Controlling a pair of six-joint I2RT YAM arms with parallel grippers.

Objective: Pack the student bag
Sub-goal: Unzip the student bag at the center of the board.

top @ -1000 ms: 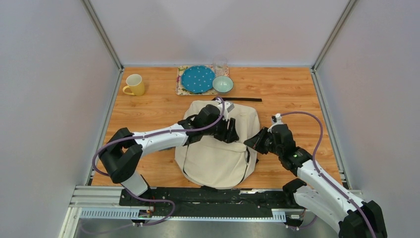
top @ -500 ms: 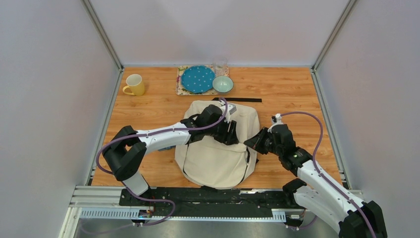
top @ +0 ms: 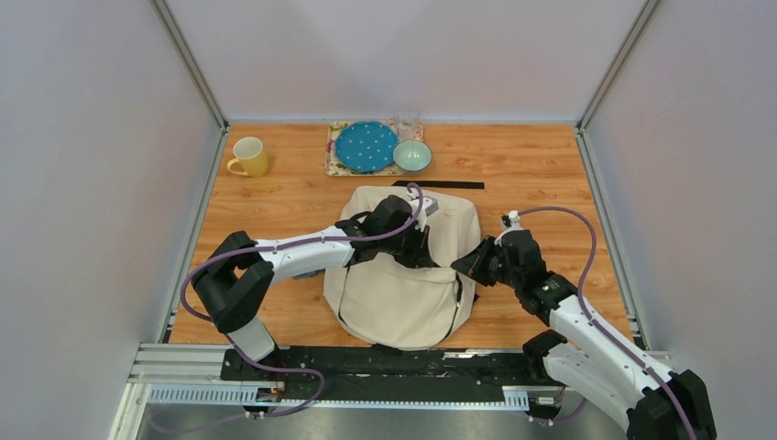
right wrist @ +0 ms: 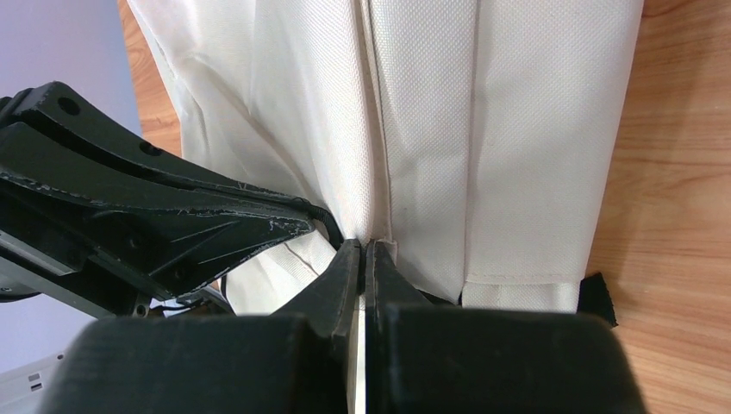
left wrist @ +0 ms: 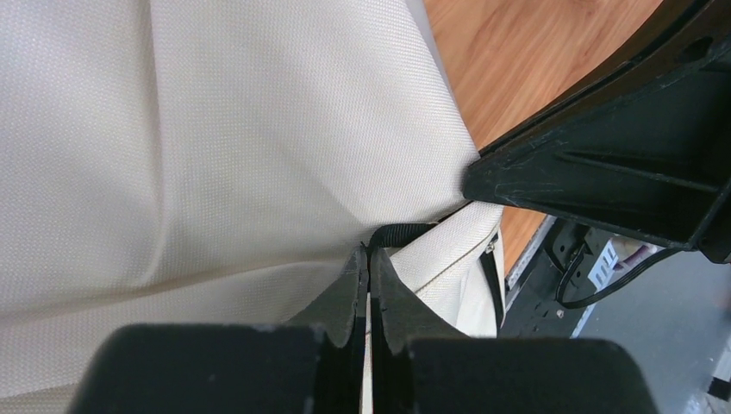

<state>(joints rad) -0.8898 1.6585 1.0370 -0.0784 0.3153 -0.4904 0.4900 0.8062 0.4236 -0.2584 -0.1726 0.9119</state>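
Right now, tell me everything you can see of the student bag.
The student bag is cream woven fabric with a dark zipper line, lying flat on the wooden table. The left pincer is shut at a black pull on its right side; the right pincer pinches the seam beside it.

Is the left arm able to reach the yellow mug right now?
Probably not yet: its jaws are shut on the student bag. Once released, nothing stands between it and the yellow mug.

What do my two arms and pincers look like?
The left arm and right arm have white links, black joints and a purple cable looping alongside. The left pincer and right pincer each have two black, tapered, scuffed plastic fingers.
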